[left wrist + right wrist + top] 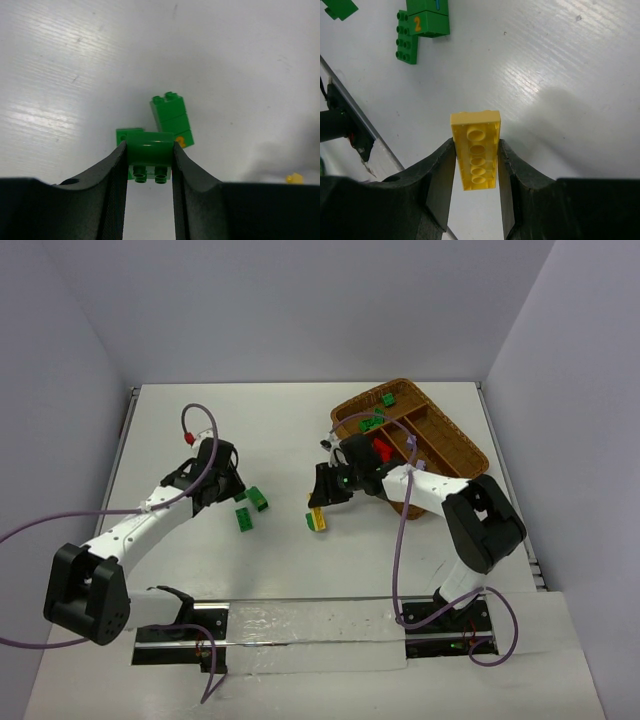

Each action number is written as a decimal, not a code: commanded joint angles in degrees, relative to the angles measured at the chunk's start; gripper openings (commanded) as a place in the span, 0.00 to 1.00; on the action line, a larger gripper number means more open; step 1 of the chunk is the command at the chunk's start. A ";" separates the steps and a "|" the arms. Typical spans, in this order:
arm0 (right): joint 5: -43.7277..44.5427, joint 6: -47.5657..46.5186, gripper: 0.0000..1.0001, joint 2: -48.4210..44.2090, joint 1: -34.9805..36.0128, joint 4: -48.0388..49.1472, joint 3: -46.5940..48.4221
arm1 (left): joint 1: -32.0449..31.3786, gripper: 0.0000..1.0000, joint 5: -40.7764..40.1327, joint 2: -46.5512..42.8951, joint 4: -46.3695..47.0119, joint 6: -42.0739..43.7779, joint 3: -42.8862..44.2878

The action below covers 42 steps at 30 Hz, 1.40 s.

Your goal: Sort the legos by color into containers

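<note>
My left pincer is clenched on a green lego, pinched between both fingers with its studs toward the wrist, above the table and just short of two more green legos. My right pincer grips the yellow lego by its long sides, hollow underside showing. It sits out over the table left of the wicker tray, which holds a red lego and green ones.

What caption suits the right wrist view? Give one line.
Right gripper shut on a yellow lego, its hollow underside showing.
</note>
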 commanded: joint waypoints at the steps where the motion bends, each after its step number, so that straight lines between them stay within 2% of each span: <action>1: 3.52 -1.92 0.00 -1.14 0.19 -2.52 3.49 | 0.66 0.00 -3.52 3.92 -3.23 -0.13 2.48; 4: 5.58 -2.40 0.00 -3.05 -0.29 -4.40 3.25 | 0.66 0.00 -1.28 5.37 -3.02 0.06 2.79; 9: 5.49 -3.29 0.00 0.90 0.02 -8.73 5.10 | 0.84 0.00 4.60 1.54 0.43 1.40 5.73; 11: 5.68 -2.58 0.05 1.32 0.32 -9.11 4.68 | 0.84 0.00 5.61 2.22 -0.61 1.93 9.52; 13: 5.70 -2.29 0.34 1.34 0.47 -9.30 4.53 | 0.84 0.00 8.37 3.57 -1.36 2.36 12.61; 15: 5.49 -2.70 0.54 1.29 0.74 -10.77 5.03 | 0.84 0.00 10.69 4.96 -1.66 2.79 16.73; 19: 6.07 -3.50 0.77 0.15 0.74 -14.55 8.22 | 0.84 0.00 14.08 8.78 -2.92 3.28 23.65; 24: 6.51 -5.67 0.77 -4.37 0.74 -17.24 13.44 | 1.19 0.00 19.04 12.09 -4.02 3.45 29.07; 27: 4.70 -7.17 0.75 -8.84 0.74 -13.91 14.44 | 1.54 0.00 23.87 13.94 -4.88 1.87 31.44; 31: 2.69 -4.02 0.74 -12.56 0.83 -2.88 13.56 | 1.79 0.00 27.45 16.42 -8.04 -4.18 34.77; 36: -0.58 -0.98 0.74 -10.47 0.86 5.48 15.60 | 2.02 0.00 29.75 16.37 -8.28 -8.30 34.70; 42: -3.18 0.68 0.74 -3.88 1.27 7.51 22.12 | 2.70 0.00 31.35 15.31 -8.29 -9.21 35.22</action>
